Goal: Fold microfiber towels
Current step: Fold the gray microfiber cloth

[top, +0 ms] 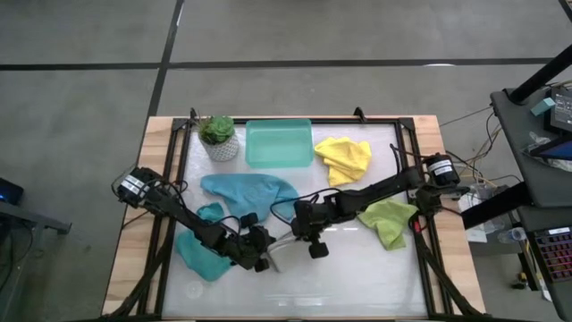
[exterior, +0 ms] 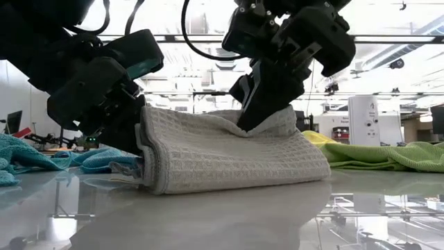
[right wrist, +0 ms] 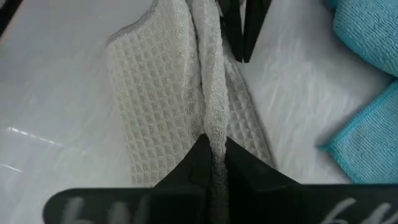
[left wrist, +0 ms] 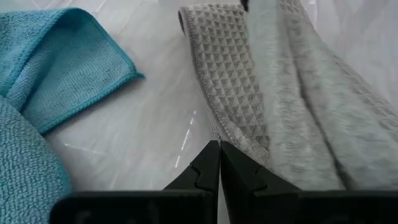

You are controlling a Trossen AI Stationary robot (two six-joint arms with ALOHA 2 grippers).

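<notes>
I am pinching a raised ridge of the light grey towel (right wrist: 180, 93) in my right claw (right wrist: 211, 152), clamped on it to carry the fold over. My left claw (left wrist: 219, 163), fingers together, is resting at the towel's edge, steadying it mid-desk. The glossy white desk (top: 357, 277) is reflecting the workshop's ceiling lights.

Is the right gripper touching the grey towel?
Touching. In the right wrist view the right gripper is shut on a raised ridge of the grey towel, the cloth pinched between its fingers.
</notes>
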